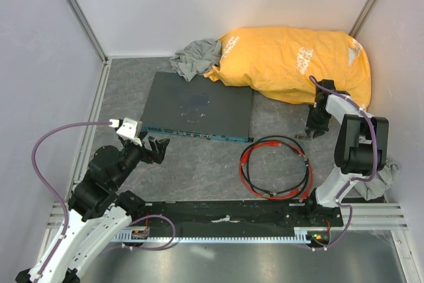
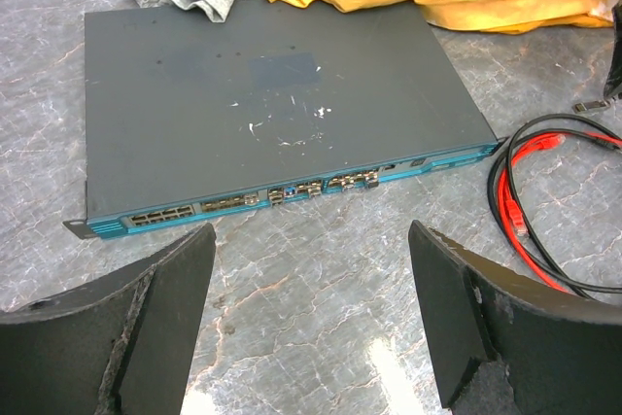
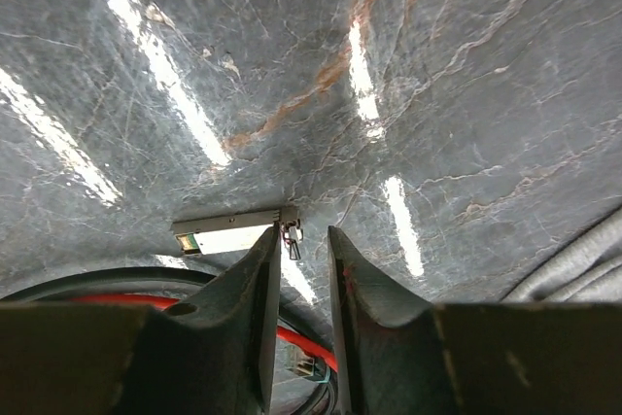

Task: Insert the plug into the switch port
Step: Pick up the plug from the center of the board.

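The switch is a flat dark grey box [image 1: 199,104] [image 2: 272,94]. Its row of ports [image 1: 192,134] [image 2: 253,199] runs along the blue-green front edge. The red cable [image 1: 243,164] lies coiled with a black one to the right of the box. One red plug end [image 2: 521,228] shows in the left wrist view. A clear plug [image 3: 316,368] on red cable shows between the right fingers, lying on the table. My left gripper [image 1: 157,147] [image 2: 311,235] is wide open and empty, just in front of the ports. My right gripper [image 1: 315,130] [image 3: 303,237] hangs low over the table beyond the coil, jaws narrowly apart, holding nothing.
A small metal module [image 3: 228,235] [image 1: 301,136] lies on the table by my right gripper's left fingertip. An orange bag [image 1: 291,61] and a grey cloth [image 1: 195,54] lie behind the switch. Another grey cloth [image 1: 387,177] sits by the right arm. White walls enclose the table.
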Motion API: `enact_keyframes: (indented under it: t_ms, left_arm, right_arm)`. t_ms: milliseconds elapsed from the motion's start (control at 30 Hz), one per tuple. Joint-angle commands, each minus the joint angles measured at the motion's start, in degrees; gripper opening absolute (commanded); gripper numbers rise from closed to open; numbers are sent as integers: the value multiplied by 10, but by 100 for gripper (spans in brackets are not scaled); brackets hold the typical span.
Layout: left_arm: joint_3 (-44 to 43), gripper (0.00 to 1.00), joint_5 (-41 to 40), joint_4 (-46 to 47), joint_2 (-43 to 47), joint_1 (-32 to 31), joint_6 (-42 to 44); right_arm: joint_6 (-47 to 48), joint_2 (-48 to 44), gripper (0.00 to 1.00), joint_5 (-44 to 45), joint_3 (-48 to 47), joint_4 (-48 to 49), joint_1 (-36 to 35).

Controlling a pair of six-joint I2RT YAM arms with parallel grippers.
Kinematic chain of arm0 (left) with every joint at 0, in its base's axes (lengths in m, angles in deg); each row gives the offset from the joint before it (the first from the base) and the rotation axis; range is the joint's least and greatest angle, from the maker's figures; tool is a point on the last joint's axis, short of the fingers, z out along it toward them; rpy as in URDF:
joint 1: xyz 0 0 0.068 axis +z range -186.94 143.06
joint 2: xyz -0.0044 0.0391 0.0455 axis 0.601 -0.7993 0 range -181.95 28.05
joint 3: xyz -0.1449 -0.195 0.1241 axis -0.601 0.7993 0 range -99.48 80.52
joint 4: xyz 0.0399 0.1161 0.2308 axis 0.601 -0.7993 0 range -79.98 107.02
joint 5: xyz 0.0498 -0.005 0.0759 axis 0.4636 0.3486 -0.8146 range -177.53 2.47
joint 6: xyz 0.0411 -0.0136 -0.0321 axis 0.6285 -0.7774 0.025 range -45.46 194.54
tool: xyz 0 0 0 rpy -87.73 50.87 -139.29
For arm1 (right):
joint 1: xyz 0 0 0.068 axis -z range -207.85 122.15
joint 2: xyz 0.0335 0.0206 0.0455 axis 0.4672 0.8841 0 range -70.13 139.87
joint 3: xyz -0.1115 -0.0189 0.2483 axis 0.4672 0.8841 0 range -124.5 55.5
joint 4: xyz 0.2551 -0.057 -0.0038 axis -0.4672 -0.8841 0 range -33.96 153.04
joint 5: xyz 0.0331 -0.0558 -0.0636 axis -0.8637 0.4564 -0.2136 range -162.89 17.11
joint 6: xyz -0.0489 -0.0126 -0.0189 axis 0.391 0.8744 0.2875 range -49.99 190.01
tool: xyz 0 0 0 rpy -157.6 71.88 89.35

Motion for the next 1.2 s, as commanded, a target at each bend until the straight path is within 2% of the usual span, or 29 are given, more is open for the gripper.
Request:
enact_keyframes:
  t_ms: [0,167,267,300,333,500,600,733,800,933,1033,1067,1100,1167]
  left_arm:
    - [2,86,6,21,6,-4,22]
    - [2,86,5,22,6,-4,22]
    - [1,86,5,21,4,-4,21]
    - [2,86,5,21,4,-4,21]
    - [1,86,5,21,2,-4,21]
    - [1,86,-1,23,-10,-3,20]
    - [2,86,5,26,-18,-3,18]
    - [3,86,17,34,-30,-3,5]
    - [-4,87,35,38,-44,-3,-21]
    - [-9,87,85,64,-78,-3,-103]
    - [13,88,149,131,-122,-3,-206]
    - [32,88,165,158,-135,-4,-264]
    - [41,88,195,209,-148,-4,-293]
    - [67,88,212,267,-197,-10,-366]
  right_arm:
    - [13,10,31,-18,-16,-8,4]
    - [8,10,24,-33,-11,-3,4]
    - [1,-2,13,-43,-7,-3,4]
    - [-1,-14,5,-46,-5,-3,4]
    - [-6,-22,1,-52,-4,-4,4]
    - [-58,-91,0,-120,6,5,4]
    - [-109,-146,0,-179,37,44,0]
    - [-159,-207,0,-216,94,111,-31]
    - [-179,-241,0,-226,113,137,-59]
    - [-267,-312,0,-242,195,255,-109]
    - [-310,-363,0,-247,255,347,-152]
    - [-339,-374,0,-252,272,372,-163]
    - [-352,-395,0,-254,288,397,-184]
    - [-391,-420,0,-266,339,479,-203]
